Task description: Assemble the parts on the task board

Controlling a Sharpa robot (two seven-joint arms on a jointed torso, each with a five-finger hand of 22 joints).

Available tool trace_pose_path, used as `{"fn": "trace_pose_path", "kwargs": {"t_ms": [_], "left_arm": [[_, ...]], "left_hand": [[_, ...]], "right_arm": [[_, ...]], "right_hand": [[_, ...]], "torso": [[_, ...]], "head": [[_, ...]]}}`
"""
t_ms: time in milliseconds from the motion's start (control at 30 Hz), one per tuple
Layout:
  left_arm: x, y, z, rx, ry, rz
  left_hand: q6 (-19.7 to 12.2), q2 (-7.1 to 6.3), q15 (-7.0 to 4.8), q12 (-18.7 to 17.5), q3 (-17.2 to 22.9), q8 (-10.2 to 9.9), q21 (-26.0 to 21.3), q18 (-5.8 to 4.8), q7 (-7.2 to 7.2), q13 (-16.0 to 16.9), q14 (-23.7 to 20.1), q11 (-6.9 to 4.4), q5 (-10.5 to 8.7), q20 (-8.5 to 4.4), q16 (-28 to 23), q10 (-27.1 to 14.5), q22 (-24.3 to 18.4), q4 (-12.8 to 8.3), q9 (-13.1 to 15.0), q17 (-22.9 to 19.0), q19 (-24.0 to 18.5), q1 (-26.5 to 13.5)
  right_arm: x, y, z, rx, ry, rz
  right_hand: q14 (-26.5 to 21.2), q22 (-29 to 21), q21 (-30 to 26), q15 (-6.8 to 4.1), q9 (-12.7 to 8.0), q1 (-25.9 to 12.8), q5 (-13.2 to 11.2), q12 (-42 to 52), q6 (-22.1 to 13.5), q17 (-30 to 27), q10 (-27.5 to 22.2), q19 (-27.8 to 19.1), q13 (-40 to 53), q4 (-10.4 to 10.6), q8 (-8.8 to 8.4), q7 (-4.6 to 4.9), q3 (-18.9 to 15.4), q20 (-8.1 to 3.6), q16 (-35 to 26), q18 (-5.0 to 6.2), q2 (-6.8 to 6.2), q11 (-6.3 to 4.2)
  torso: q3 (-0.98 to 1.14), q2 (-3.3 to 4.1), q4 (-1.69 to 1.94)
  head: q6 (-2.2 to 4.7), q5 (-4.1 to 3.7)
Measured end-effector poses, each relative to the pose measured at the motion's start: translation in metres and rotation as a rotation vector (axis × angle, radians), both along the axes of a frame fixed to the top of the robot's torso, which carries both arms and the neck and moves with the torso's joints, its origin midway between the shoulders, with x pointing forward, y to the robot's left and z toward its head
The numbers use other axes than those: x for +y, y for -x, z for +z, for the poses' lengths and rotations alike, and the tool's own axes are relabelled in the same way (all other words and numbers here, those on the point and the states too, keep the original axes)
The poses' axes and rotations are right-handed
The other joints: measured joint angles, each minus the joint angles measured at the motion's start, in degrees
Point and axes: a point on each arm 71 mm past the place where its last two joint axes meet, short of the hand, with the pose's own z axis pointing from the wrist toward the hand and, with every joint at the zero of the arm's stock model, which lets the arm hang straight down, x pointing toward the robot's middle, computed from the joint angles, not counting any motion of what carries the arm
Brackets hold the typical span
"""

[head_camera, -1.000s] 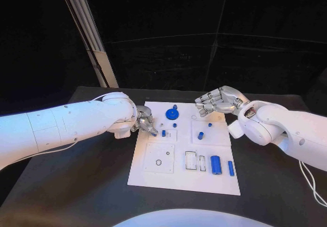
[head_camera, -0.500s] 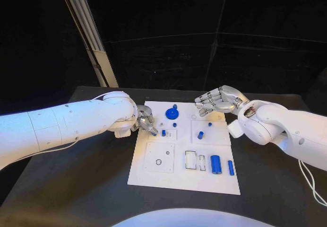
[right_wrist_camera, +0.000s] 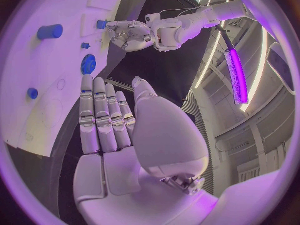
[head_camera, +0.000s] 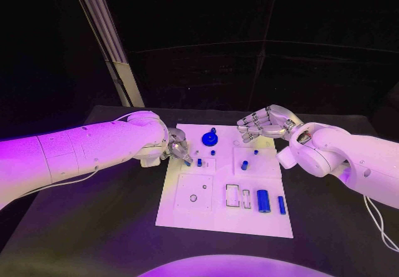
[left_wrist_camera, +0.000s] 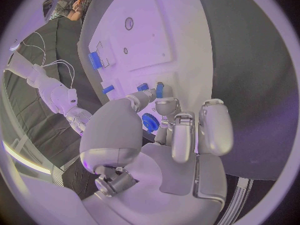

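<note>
On the black bench (head_camera: 100, 219), the left hand (head_camera: 176, 147) sits at the left edge of the flat white rectangular task board (head_camera: 249, 222), near its far end. Its fingers are curled over the board edge, and the left wrist view shows a small blue peg (left_wrist_camera: 159, 89) pinched at its fingertips (left_wrist_camera: 164, 103).

On the board, going rightward, a blue toothed gear wheel (head_camera: 209, 138) lies near the far edge, with a small blue stud (head_camera: 214, 152) just in front of it. A short blue cylinder (head_camera: 244, 165) stands in the middle-right section. At the near right lie a thick blue cylinder (head_camera: 263, 201) and, beside it, a thin blue pin (head_camera: 282, 205).

The right hand (head_camera: 264, 123) hovers above the board's far right corner, fingers straight and together, grasping nothing.
</note>
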Motion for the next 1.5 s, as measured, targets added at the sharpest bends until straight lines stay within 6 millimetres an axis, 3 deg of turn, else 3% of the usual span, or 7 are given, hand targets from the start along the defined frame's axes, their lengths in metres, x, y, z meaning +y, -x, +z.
{"fn": "trace_pose_path", "kwargs": {"t_ms": [400, 1500], "left_arm": [[0.0003, -0.0020, -0.0013, 0.008, -0.005, 0.009], [-0.0026, -0.0008, -0.0044, 0.026, -0.021, 0.004]], "left_hand": [[0.90, 0.16, 0.00, 0.80, -0.76, -0.24, 0.22, 0.00, -0.33, 0.89, 0.00, -0.40, 0.05, -0.20, 0.00, 0.41, 0.50, 0.75, -0.61, 0.00, 0.20, -3.08], [2.97, -0.34, -0.40, 2.66, -3.21, -0.79, 1.34, 0.00, -0.77, 3.67, 0.00, -0.72, 0.05, -0.39, 0.00, 1.94, 2.04, 3.21, -1.57, 0.00, 0.39, -6.56]], "right_arm": [[0.0005, 0.0000, -0.0003, 0.003, 0.001, 0.003], [0.0007, -0.0001, -0.0003, 0.003, 0.000, 0.005]], "right_hand": [[0.00, 0.01, 0.00, 0.00, 0.00, 0.00, 0.00, 0.00, 0.00, -0.04, 0.00, 0.00, 0.00, 0.00, 0.00, 0.00, 0.00, 0.00, 0.00, 0.00, 0.00, 0.00], [0.00, -0.09, 0.00, 0.00, 0.00, 0.00, 0.27, 0.00, 0.00, -0.08, -0.20, 0.00, 0.00, 0.00, 0.00, 0.00, 0.00, 0.00, 0.00, 0.00, 0.00, 0.22]], "torso": [[0.01, 0.00, -0.01], [-0.01, 0.01, 0.01]], "head": [[-0.06, -0.18], [-0.28, -0.32]]}}
